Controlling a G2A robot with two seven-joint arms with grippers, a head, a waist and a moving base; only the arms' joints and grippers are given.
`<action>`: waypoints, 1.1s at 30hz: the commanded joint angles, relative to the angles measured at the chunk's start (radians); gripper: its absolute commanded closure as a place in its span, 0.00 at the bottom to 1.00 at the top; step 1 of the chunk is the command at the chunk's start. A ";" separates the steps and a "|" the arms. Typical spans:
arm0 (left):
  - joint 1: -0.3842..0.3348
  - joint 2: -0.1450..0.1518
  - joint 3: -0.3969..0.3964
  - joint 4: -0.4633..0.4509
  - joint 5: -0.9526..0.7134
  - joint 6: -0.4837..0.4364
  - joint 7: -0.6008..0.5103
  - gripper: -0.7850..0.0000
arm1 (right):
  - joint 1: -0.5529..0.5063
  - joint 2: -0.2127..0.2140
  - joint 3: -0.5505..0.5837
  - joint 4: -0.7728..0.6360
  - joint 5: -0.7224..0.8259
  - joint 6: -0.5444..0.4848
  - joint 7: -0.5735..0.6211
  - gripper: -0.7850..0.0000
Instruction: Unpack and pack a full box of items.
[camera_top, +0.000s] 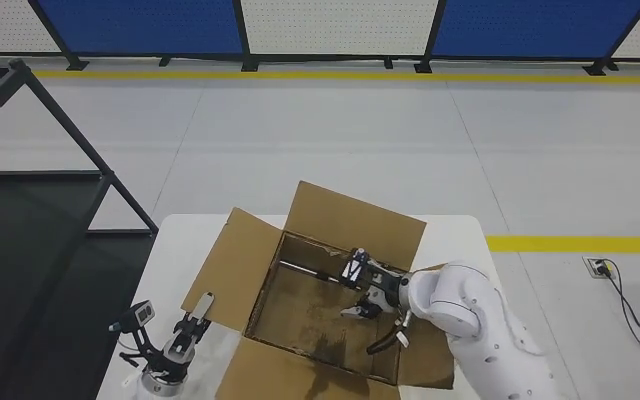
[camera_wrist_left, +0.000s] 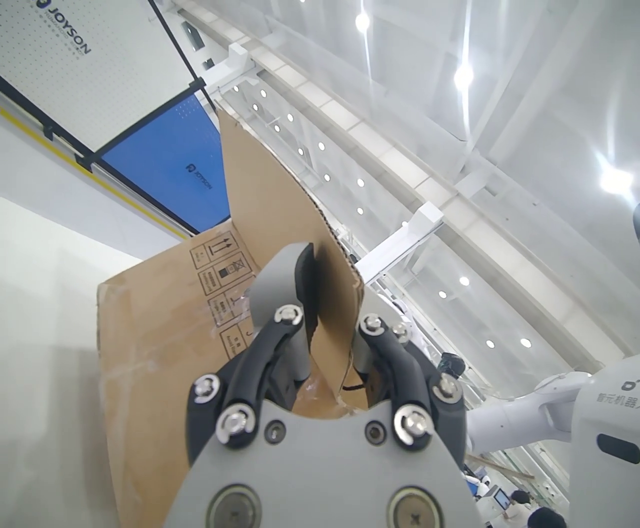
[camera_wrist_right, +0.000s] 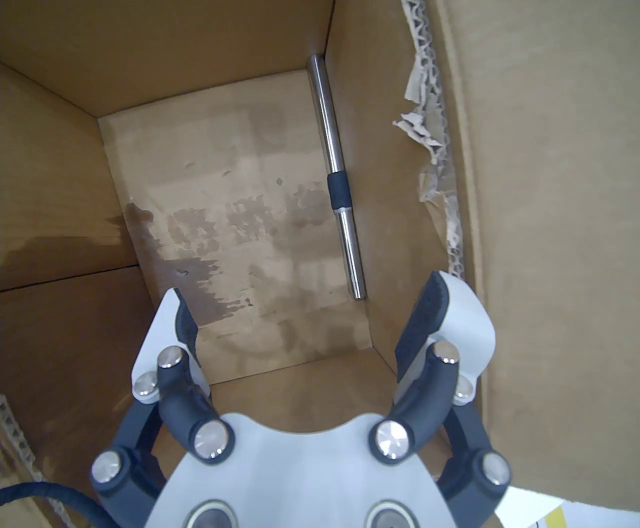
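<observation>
An open cardboard box (camera_top: 355, 225) stands on the white table, its flaps spread outward. Inside, a slim metal rod (camera_wrist_right: 340, 200) with a black band lies on the stained floor along one wall; from above the rod (camera_top: 300, 268) rests against the far wall. My right gripper (camera_wrist_right: 307, 295) hangs open inside the box above the floor, a short way from the rod's near end, with nothing between its fingers. In the top view this right gripper (camera_top: 353, 288) enters from the box's right side. My left gripper (camera_wrist_left: 327, 290) is shut on the edge of the left flap (camera_wrist_left: 280, 200), at the box's left (camera_top: 203, 305).
The white table (camera_top: 175, 250) has bare room left of the box. A black metal frame (camera_top: 60, 200) stands beyond the table's left edge. One box wall has a torn, ragged corrugated edge (camera_wrist_right: 430, 140) close to the right gripper.
</observation>
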 joint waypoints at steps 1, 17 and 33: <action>-0.001 -0.001 0.000 0.008 -0.001 0.000 0.009 1.00 | 0.010 0.002 0.000 0.007 0.017 -0.007 0.011 0.00; -0.013 -0.005 -0.008 0.078 0.014 0.000 0.062 1.00 | 0.085 0.020 0.022 -0.001 0.113 0.023 0.114 0.00; 0.008 0.000 -0.033 0.063 0.025 0.002 0.099 0.00 | 0.135 0.030 0.021 0.046 0.150 0.018 0.064 0.00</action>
